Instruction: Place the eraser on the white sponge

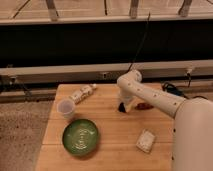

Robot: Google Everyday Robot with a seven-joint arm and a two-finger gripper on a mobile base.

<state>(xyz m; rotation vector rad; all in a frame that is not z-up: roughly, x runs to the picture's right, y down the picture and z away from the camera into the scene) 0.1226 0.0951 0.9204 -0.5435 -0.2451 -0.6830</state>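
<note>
My gripper [122,106] hangs low over the middle back of the wooden table [110,125], pointing down from the white arm. It is shut on the eraser [121,107], a small black block that shows as a dark patch at the fingertips, at or just above the wood. The white sponge [145,141], a pale squarish pad, lies flat near the table's front right. It is well apart from the gripper, toward the front and a little right of it.
A reddish-brown oblong thing [145,106] lies just right of the gripper. A green plate [80,136] sits at the front left, a translucent white cup [65,108] behind it, and a small pale bottle [82,93] lies at the back left. My white body fills the right edge.
</note>
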